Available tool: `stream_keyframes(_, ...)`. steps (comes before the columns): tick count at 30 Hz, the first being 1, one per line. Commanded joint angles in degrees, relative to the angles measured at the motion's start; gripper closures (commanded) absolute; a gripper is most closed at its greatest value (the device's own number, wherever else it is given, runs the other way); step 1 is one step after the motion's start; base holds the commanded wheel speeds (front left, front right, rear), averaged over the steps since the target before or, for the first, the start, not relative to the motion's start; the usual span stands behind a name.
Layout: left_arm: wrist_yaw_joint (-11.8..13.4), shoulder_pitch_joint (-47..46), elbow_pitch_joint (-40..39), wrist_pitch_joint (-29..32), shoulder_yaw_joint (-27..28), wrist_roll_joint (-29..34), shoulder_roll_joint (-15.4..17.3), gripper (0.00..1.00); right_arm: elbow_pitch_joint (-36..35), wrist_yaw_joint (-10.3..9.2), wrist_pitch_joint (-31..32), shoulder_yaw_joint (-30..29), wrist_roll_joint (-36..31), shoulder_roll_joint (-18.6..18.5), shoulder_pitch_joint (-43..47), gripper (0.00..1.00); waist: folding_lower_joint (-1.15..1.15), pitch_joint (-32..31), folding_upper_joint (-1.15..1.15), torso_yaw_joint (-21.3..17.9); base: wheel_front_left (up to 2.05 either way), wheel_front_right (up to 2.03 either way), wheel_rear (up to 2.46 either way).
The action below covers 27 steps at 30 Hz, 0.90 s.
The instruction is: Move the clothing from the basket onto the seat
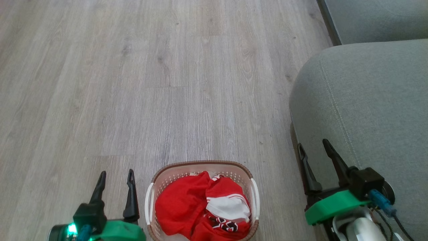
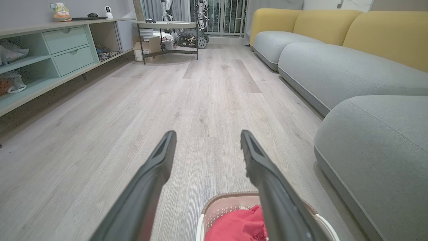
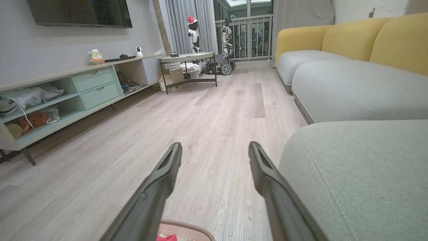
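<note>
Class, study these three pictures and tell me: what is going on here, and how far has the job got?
A two-armed robot faces a basket on the wood floor, with the red clothing heaped inside it. The left pincer and the right pincer are both open and hold nothing, one on each side of the basket. The grey seat lies to the robot's right, with no garment on the part that shows. Nothing has been moved yet.

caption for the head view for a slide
Left gripper and right gripper, both open, flank the basket of red clothing beside the seat.
</note>
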Motion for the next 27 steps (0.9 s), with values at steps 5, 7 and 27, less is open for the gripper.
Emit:
stream_keyframes(5, -0.2, -1.4, -1.9, -1.2, 2.4, 1.6, -0.1, 0.0, -1.5, -0.01, -1.0, 1.4, -1.4, -0.6, -2.9, 0.0, 0.0, 0.0, 0.0, 0.0, 0.0, 0.0, 0.0)
stream_keyframes(7, -0.4, -1.5, -1.8, -1.2, 2.6, 1.4, -0.1, 0.0, -1.0, -0.01, -1.0, 1.4, -1.1, -0.6, -2.9, 0.0, 0.0, 0.0, 0.0, 0.0, 0.0, 0.0, 0.0)
stream_keyframes(27, -0.8, -1.6, -1.2, -1.2, 2.8, 1.0, -0.3, 0.0, 0.9, -0.01, -1.0, 1.5, -0.5, -0.6, -3.3, 0.0, 0.0, 0.3, 0.0, 0.0, 0.0, 0.0, 0.0)
